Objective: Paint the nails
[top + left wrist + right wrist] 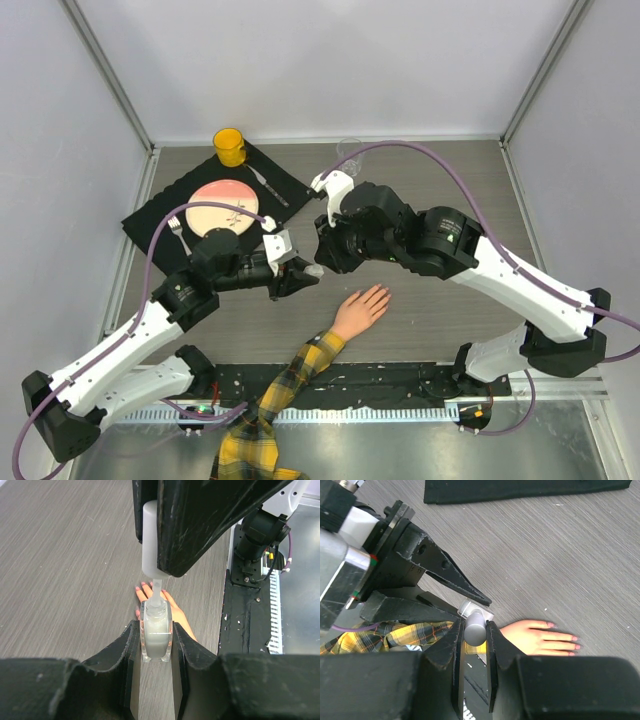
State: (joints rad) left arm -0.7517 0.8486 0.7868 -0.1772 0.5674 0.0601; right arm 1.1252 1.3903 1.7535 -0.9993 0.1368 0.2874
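Observation:
The peach mannequin hand (360, 310) lies palm down on the table, on an arm in a yellow-black plaid sleeve (290, 375). Its pink nails (574, 645) point away from the arms and also show past the bottle, nails (144, 585). My left gripper (298, 279) (155, 628) is shut on a small clear bottle (156, 639), held above the table left of the hand. My right gripper (322, 262) (475, 625) is shut on the bottle's white cap (149, 535) (475, 628). The cap's thin stem (157, 588) still reaches down into the bottle neck.
A black mat (160, 215) at the back left carries a pink plate (225, 205), a fork (178, 232), a knife (262, 182) and a yellow cup (230, 147). A clear glass (350, 152) stands at the back. A black rail (400, 385) runs along the near edge.

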